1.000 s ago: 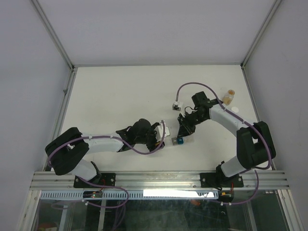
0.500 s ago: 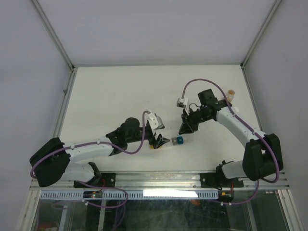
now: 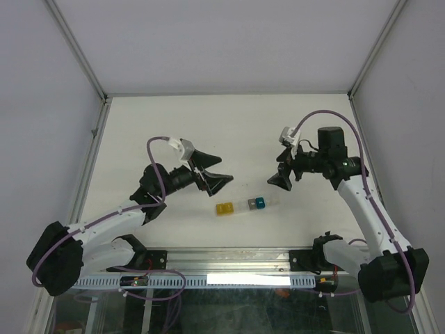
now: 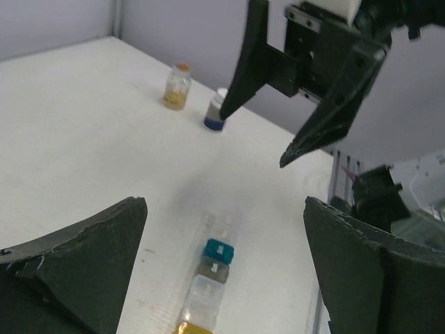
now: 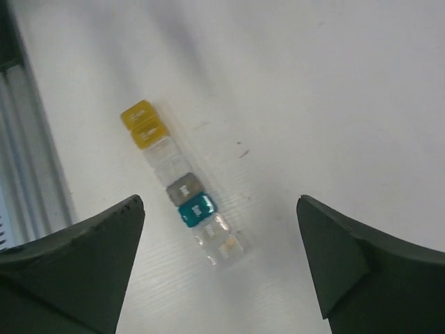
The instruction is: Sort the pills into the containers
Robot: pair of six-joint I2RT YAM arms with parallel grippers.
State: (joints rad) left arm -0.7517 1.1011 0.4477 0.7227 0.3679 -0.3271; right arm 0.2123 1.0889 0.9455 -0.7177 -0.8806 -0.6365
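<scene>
The containers (image 3: 245,205) lie as one short strip of cells on the white table: yellow (image 5: 142,124), clear (image 5: 163,156), grey (image 5: 183,188), teal (image 5: 197,207), then more clear ones. One tan pill (image 5: 229,243) shows in the end clear cell. In the left wrist view the strip (image 4: 213,270) runs away from me, yellow cell nearest. My left gripper (image 3: 217,170) hangs open, up and left of the strip, holding nothing. My right gripper (image 3: 280,175) is open too, up and right of it and empty. Neither touches the strip.
An amber-filled bottle (image 4: 176,87) and a small white bottle with a blue base (image 4: 217,115) stand at the table's far right side. The right gripper (image 4: 278,104) hangs up and right of the strip in the left wrist view. A metal rail (image 3: 229,261) borders the near edge.
Both grippers have opened wide and pulled up and away from the strip, both going toward the table's far side. The whole strip now lies uncovered.
</scene>
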